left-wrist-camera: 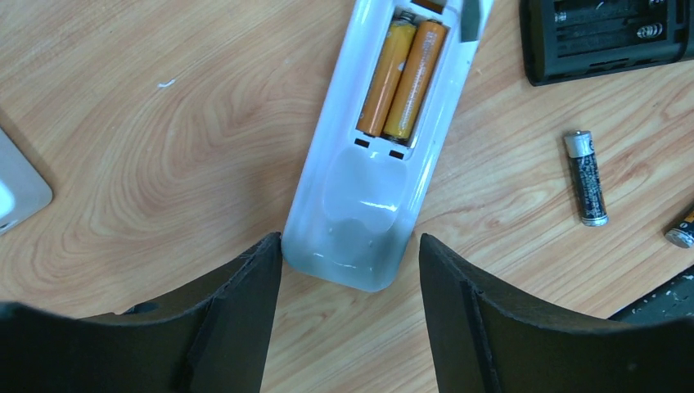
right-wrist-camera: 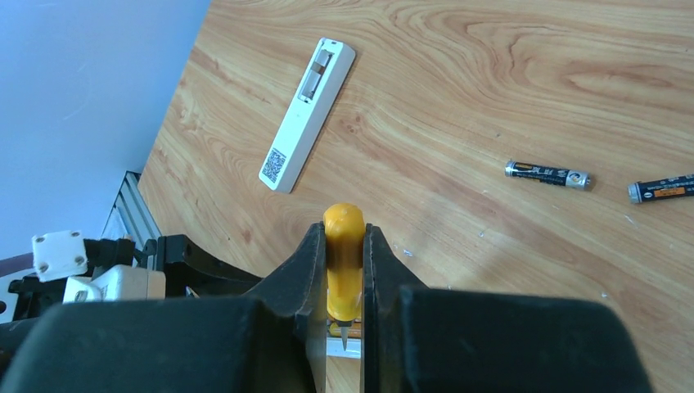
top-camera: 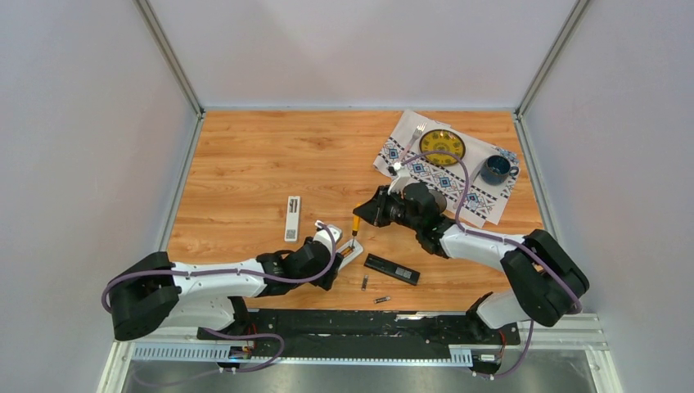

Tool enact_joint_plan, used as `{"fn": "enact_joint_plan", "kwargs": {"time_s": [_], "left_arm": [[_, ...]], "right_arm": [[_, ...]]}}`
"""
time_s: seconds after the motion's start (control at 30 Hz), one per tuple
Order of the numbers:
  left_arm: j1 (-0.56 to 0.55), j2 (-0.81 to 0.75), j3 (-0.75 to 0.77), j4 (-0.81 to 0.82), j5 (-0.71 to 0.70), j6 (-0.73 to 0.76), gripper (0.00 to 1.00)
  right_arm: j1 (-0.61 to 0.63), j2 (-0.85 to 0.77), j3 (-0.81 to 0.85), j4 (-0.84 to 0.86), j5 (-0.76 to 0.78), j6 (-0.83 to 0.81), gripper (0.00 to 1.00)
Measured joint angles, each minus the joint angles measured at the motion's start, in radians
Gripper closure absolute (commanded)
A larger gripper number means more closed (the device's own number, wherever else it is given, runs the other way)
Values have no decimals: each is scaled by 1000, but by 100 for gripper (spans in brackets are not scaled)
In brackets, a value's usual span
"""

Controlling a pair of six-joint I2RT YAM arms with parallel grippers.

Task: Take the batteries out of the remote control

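Left gripper (left-wrist-camera: 350,270): jaws set wide, one on each side of the near end of the white remote (left-wrist-camera: 360,237). It looks braced there, steadying the body!
Right gripper (right-wrist-camera: 344,237): pinched tight on the handle of the yellow screwdriver (right-wrist-camera: 344,286), tip pointing down at the remote's open bay, just off its 12 o'clock end in the top view.
Orange batteries (left-wrist-camera: 403,78): two of them, side by side, seated in the white remote's bay, cover off.
Loose batteries (left-wrist-camera: 586,176): two dark cells lying free on the table (top-camera: 245,155), at about 5 o'clock from the white remote in the top view.
Black remote (top-camera: 391,268): at 4 o'clock from the white one, back up. The left wrist view shows its bay empty.
White strip (right-wrist-camera: 307,115): out at 10 o'clock, well apart. Cover or a third remote? I can't tell.
Progress: I'd call it half done, with the black remote emptied.
Left to do: pry out the orange pair, one cell at a time.
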State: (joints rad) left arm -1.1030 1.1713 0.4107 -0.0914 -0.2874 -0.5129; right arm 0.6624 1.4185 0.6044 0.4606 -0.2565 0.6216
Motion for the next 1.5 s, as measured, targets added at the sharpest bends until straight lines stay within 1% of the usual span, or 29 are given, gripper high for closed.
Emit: {"fn": "enact_joint_plan", "kwargs": {"time_s": [0.07, 0.17, 0.27, 0.4, 0.5, 0.7, 1.13, 1.5], "left_arm": [[-7, 10, 0, 16, -3, 6, 32], [-19, 19, 0, 31, -8, 15, 36], [-26, 30, 0, 41, -18, 25, 42], [-36, 44, 4, 50, -30, 33, 54], [-42, 59, 10, 57, -40, 36, 60], [-49, 90, 25, 72, -55, 35, 64], [-53, 103, 31, 81, -64, 29, 68], [-53, 103, 31, 82, -67, 21, 70]], "right_arm": [[5, 23, 8, 5, 2, 2, 100], [5, 42, 18, 9, 3, 3, 100], [7, 51, 26, 10, 5, 3, 100], [11, 52, 33, 8, 14, 3, 100], [15, 53, 40, 9, 23, 2, 100], [19, 82, 61, 6, 46, -10, 100], [29, 99, 95, -69, 163, -65, 100], [30, 129, 119, -74, 171, -69, 100]]}}
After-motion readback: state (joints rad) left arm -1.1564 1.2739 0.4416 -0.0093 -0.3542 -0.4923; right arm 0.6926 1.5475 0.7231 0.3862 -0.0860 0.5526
